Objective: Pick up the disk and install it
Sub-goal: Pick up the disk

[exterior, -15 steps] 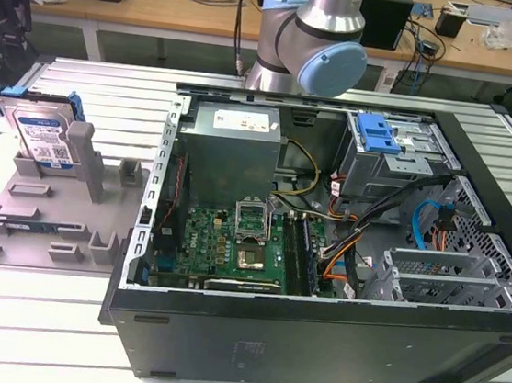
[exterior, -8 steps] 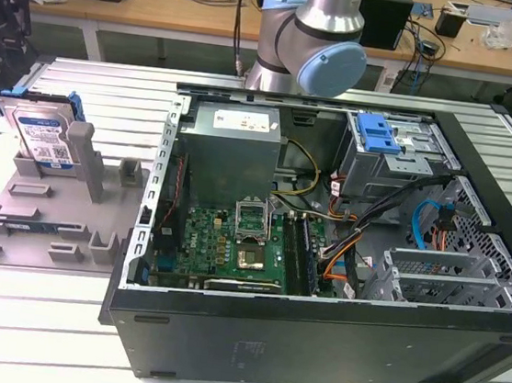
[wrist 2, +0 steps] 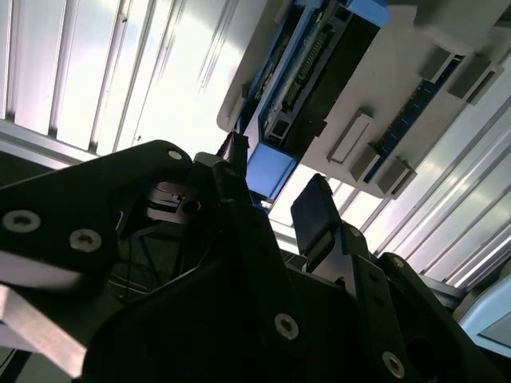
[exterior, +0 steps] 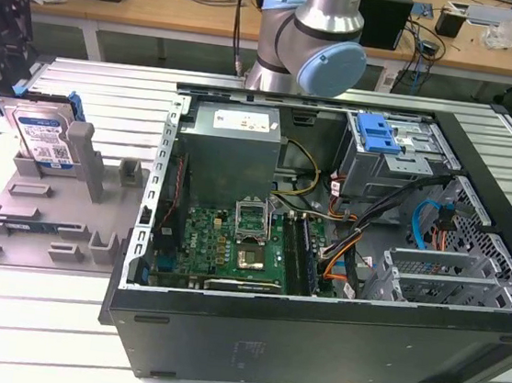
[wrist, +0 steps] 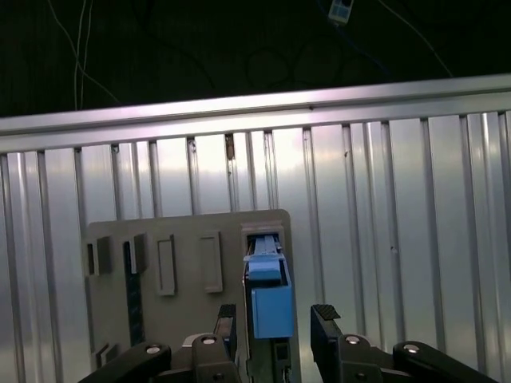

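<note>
At the exterior view's upper left, a dark tool (exterior: 1,33) hanging just above the disk (exterior: 45,135). Silver disk with a white-and-blue label and blue edging, standing upright in a slot of a grey holder tray (exterior: 58,224), at the left of the ribbed metal desk (exterior: 35,342). In both wrist views, tool (wrist: 275,321) (wrist 2: 271,174) open, one dark finger on either side of the disk's (wrist: 267,295) (wrist 2: 319,80) blue end, a narrow gap visible on each side in the first wrist view, no grip taken. Toward the middle of the exterior view, an open computer case (exterior: 312,346) lying on its side just beside the tray. Inside it, at upper left, a grey metal box (exterior: 234,143) with a white sticker, and below that a green motherboard (exterior: 241,241). Above the case, at top centre, the silver and pale-blue robot arm (exterior: 324,42). Further right inside the case, a blue tab (exterior: 378,132) atop a metal drive cage, then loose cables (exterior: 428,225) toward the exterior view's right.
</note>
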`<action>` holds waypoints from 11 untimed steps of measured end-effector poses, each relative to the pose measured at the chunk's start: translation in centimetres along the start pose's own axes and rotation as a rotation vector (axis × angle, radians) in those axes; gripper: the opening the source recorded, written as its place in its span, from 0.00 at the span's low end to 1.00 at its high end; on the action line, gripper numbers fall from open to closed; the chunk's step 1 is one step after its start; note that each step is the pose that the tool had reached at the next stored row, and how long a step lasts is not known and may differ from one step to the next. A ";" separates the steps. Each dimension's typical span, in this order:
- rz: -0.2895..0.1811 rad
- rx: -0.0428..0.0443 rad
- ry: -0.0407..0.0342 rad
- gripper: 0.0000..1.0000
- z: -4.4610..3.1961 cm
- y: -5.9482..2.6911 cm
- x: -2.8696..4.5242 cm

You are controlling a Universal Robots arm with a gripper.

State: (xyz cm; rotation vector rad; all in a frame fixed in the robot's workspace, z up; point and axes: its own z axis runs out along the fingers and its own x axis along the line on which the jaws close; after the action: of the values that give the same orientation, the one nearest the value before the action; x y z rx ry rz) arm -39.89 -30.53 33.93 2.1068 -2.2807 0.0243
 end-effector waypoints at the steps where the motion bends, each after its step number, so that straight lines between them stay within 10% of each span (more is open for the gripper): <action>1: 0.000 0.0000 0.0000 0.50 0.09 0.00 0.00; 11: 0.000 -0.0001 -0.0001 0.50 1.07 -0.01 -0.03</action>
State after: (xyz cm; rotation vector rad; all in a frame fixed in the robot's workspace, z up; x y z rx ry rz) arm -39.89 -30.54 32.86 2.1066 -2.2810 0.0240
